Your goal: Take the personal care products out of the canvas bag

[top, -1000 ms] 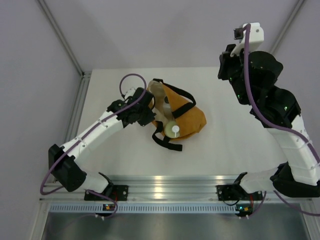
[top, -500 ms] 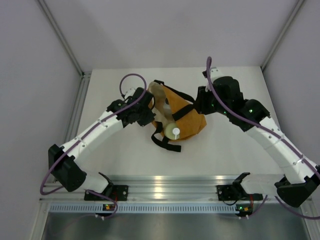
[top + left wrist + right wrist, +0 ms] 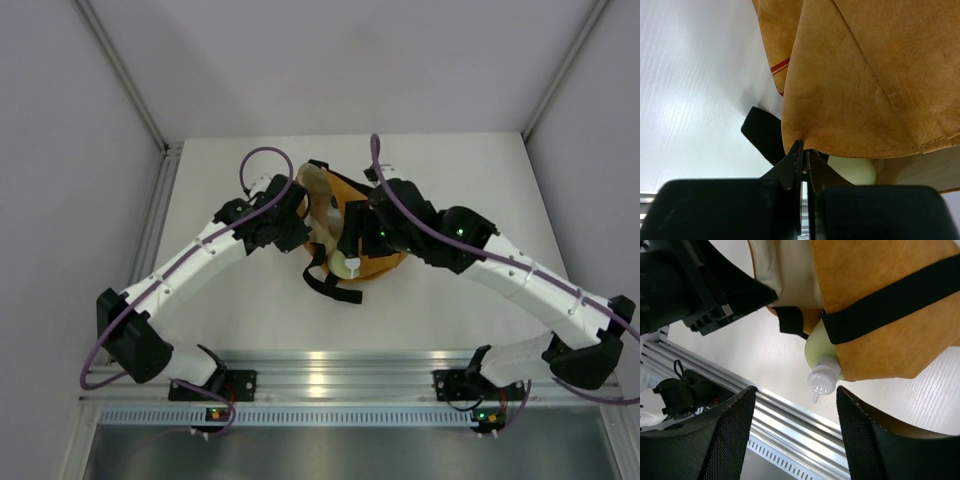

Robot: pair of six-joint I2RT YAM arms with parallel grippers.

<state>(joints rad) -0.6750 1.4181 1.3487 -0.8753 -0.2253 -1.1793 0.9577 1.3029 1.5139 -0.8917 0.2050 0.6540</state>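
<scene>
The tan canvas bag [image 3: 383, 264] lies on its side mid-table, cream lining and black handles [image 3: 335, 292] showing. My left gripper [image 3: 300, 230] is shut on the bag's rim [image 3: 850, 90], pinching the canvas between its fingertips [image 3: 796, 155]. A pale yellow-green bottle with a white cap [image 3: 823, 380] pokes out of the bag's mouth toward the near edge; it also shows in the top view [image 3: 345, 266] and the left wrist view [image 3: 852, 170]. My right gripper [image 3: 796, 390] is open, just above the bottle cap. The other containers are hidden.
The bag's black strap [image 3: 890, 305] crosses its canvas [image 3: 880, 270] just above the bottle. The left arm's wrist [image 3: 695, 285] is close on the bag's left. The metal rail [image 3: 320, 365] runs along the near table edge.
My right arm has swung down from high at the back right to over the bag, its open gripper now at the bottle. The left gripper and bag have stayed put.
</scene>
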